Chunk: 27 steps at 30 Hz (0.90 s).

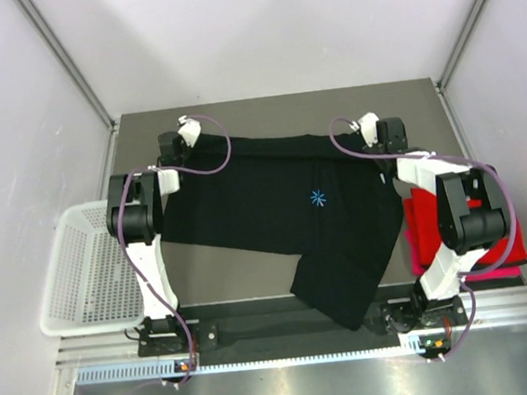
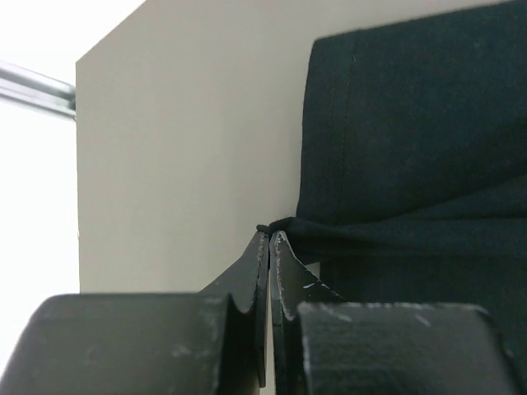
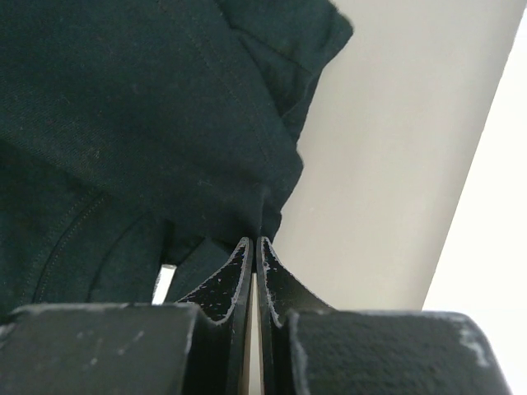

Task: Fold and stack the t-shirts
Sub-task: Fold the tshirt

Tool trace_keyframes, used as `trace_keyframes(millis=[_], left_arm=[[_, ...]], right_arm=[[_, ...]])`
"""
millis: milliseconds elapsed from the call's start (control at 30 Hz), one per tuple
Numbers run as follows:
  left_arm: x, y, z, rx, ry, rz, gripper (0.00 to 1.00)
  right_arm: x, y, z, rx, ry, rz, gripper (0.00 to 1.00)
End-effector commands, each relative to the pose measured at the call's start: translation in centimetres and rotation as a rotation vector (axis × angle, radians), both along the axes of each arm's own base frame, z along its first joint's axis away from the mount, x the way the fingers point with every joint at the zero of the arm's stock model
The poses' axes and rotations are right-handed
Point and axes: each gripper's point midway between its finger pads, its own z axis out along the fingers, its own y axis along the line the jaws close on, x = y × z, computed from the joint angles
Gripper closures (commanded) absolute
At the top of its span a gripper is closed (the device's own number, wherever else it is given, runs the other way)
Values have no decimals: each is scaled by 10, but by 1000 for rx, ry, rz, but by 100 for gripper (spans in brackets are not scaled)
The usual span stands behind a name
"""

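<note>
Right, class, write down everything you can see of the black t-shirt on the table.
The black t-shirt is soft, matte cloth with a small light-blue mark on the chest. It lies partly folded and mostly flat on the grey table, skewed, one end reaching the table's near edge. The left gripper and right gripper each pinch a far corner, puckering the cloth there.

1. A plain, matte grey-brown tabletop (image 1: 274, 112) fills the middle of the overhead view.
2. White panel walls (image 1: 257, 30) close it in at 9, 12 and 3 o'clock.
3. Slanted metal posts (image 1: 68, 62) follow the wall joints at 10 and 2 o'clock.
4. A ribbed aluminium rail (image 1: 96, 349) runs along the tabletop's 6 o'clock edge, with a shiny steel sheet (image 1: 310, 389) beyond it.
5. The light is bright and even, and the shadows are soft.
</note>
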Motion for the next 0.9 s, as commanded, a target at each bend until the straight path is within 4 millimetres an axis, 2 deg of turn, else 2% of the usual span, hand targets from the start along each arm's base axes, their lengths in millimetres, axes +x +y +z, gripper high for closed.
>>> trace_keyframes(millis=[0,300,867], left_arm=[[-1,24,51,6,-119,79,100],[-3,23,71,-1,-149,73,100],[-21,13,63,-59,-60,42,100]], right_arm=[[-5,-13,6,-50,-19,-55,100],[-1,-30,25,-87,-71,-132,100],[-21,-58,29,-75,-43,-194,100]])
